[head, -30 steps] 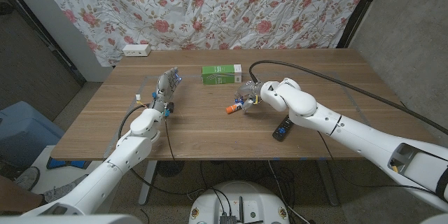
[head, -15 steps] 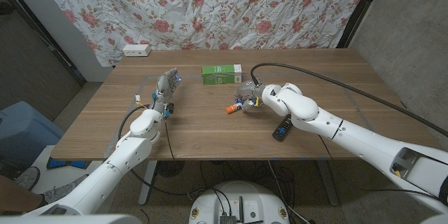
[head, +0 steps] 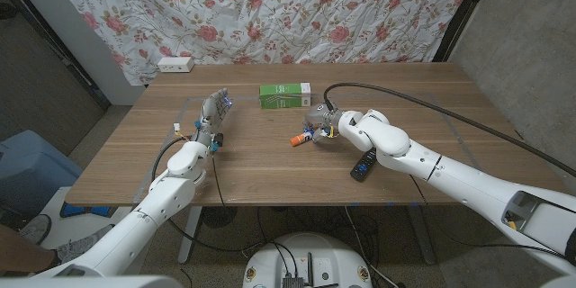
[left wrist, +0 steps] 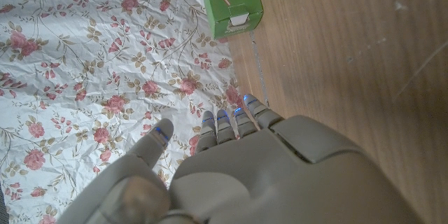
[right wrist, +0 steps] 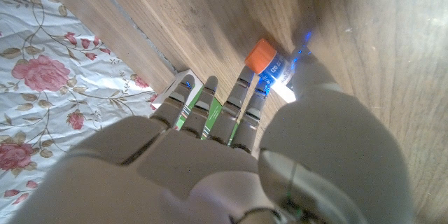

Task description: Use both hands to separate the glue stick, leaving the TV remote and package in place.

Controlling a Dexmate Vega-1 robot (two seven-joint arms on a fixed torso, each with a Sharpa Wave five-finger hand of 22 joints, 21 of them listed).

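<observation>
The glue stick (head: 302, 139) lies on the wooden table (head: 261, 166) near its middle, orange cap pointing to the robot's left. My right hand (head: 320, 124) hovers right over its body, fingers partly bent; in the right wrist view its thumb lies along the glue stick (right wrist: 274, 68) while the nearest fingertips are right at it. The green package (head: 285, 96) lies behind it, and the black TV remote (head: 363, 166) lies nearer the front edge. My left hand (head: 213, 117) stands upright at the left, empty, fingers apart. The left wrist view shows my left hand (left wrist: 245, 175) and the package (left wrist: 231, 0).
A white power strip (head: 175, 64) sits at the table's back left corner. A black cable (head: 396, 93) arcs over the table behind my right arm. A floral cloth (head: 270, 9) hangs behind the table.
My right arm has shifted a little to the right and down, with the hand staying over the glue stick. The left hand has not moved.
</observation>
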